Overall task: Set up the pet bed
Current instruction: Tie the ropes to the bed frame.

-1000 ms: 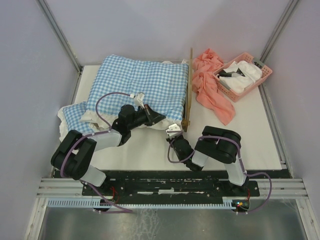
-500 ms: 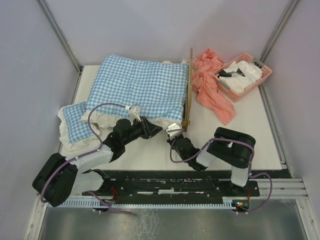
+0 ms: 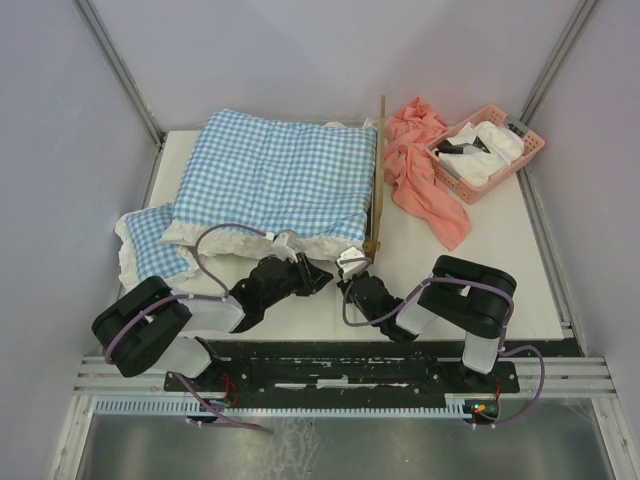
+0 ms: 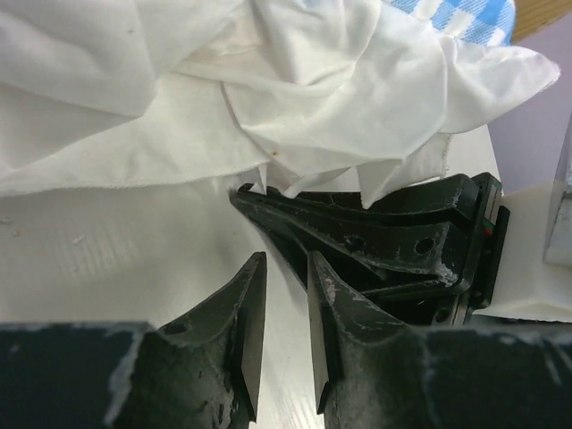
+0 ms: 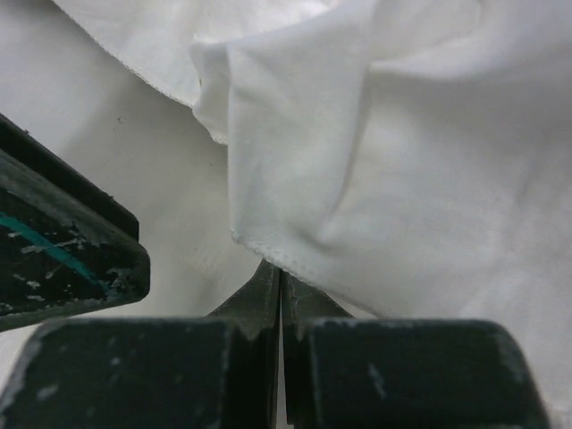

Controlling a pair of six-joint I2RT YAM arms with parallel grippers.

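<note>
- Near the left edge, the left arm lies low, reaching toward the centre. The left gripper (image 4: 286, 259) has its jaws slightly parted and empty, just short of the white frill (image 4: 295, 80).
- Mid-table, the pet bed (image 3: 379, 180) lies under the checked cushion (image 3: 280, 170), with only one wood rail showing. It is probably light and rigid, best grasped by that rail.
- Rightward, the right arm is folded low. The right gripper (image 5: 281, 279) is closed, its tips touching the frill's hem; whether they pinch cloth is unclear.
</note>
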